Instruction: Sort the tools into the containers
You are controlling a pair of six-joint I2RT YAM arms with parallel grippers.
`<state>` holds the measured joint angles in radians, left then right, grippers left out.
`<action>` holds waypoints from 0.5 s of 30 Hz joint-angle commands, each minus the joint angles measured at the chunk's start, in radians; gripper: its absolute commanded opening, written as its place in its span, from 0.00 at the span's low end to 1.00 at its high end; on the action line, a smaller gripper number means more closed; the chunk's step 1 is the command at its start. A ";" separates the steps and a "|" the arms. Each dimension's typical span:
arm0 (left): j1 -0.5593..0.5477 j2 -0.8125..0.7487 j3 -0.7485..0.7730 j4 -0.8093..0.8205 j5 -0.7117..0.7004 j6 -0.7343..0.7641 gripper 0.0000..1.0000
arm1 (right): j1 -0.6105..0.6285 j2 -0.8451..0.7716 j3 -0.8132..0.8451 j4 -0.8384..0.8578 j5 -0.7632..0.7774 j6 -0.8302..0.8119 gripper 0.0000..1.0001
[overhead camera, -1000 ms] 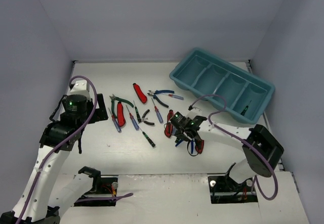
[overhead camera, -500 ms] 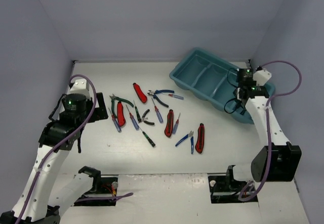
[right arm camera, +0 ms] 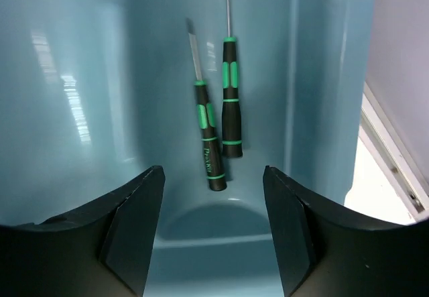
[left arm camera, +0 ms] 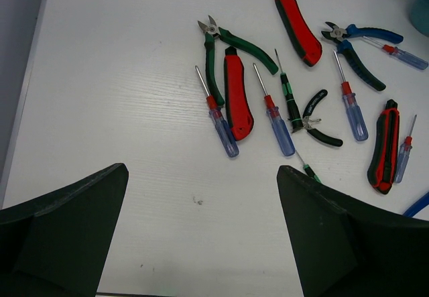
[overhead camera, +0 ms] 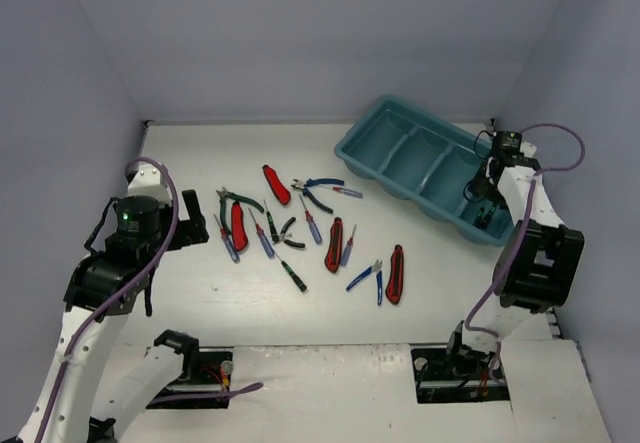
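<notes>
Right hand (right arm camera: 213,171) apart, empty, above the four-o'clock end compartment of the long teal-blue plastic tray (overhead camera: 388,143), where two thin green-black screwdrivers (right arm camera: 231,96) lie. Left hand (left arm camera: 202,169) apart, empty; red-handled utility knife (left arm camera: 238,96) at its one o'clock, judged light, rigid: grip mid-handle.

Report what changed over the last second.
The right gripper swung from above the loose tools on the white table to the long teal plastic tray's right-end compartment. Its jaws now stand open over two green-and-black screwdrivers; only one showed there earlier. The left gripper, open, barely moved. The loose tools did not shift.
</notes>
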<state>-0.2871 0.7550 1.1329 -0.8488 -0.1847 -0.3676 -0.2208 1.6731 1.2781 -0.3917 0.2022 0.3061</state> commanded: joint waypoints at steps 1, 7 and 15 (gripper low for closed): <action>-0.004 0.007 0.072 0.005 -0.019 0.018 0.92 | 0.175 -0.177 0.033 0.020 -0.046 -0.073 0.59; -0.005 0.040 0.136 -0.006 -0.017 0.030 0.92 | 0.638 -0.294 -0.078 0.021 -0.091 -0.098 0.58; -0.003 0.079 0.164 -0.008 -0.045 0.039 0.92 | 1.189 -0.199 -0.138 0.064 -0.027 -0.018 0.58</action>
<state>-0.2871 0.8014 1.2533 -0.8808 -0.2036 -0.3472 0.7795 1.4074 1.1478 -0.3510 0.1365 0.2500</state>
